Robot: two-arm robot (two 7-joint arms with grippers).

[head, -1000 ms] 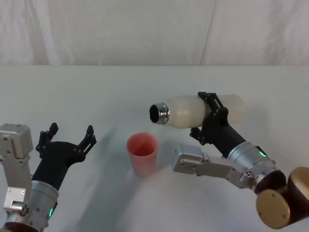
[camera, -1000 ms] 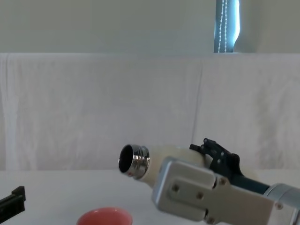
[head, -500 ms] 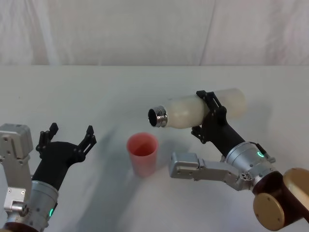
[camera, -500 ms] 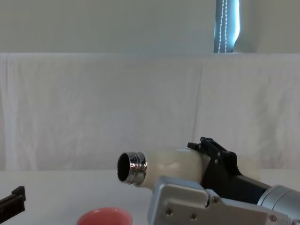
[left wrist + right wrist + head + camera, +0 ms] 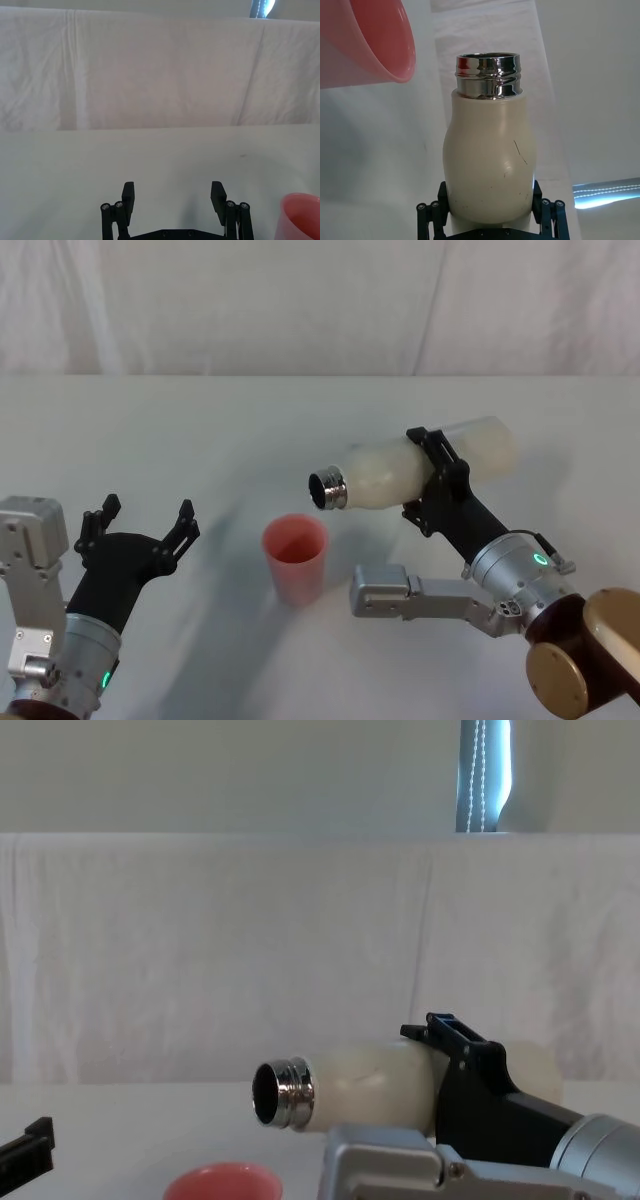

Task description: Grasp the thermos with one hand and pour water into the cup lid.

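The right gripper (image 5: pixel 437 478) is clamped around the middle of 1 thermos (image 5: pixel 400 472), its 2 black fingers (image 5: pixel 431 216) pressed against either side of the cream body. The thermos is held aloft, lying roughly level with its silver neck (image 5: pixel 281 1093) open and tipped slightly down, above and just to the right of 1 pink cup lid (image 5: pixel 295 558). The cup lid stands upright on the white table (image 5: pixel 200 430). The left gripper (image 5: pixel 140 527) is held spread open, empty, to the left of the cup lid.
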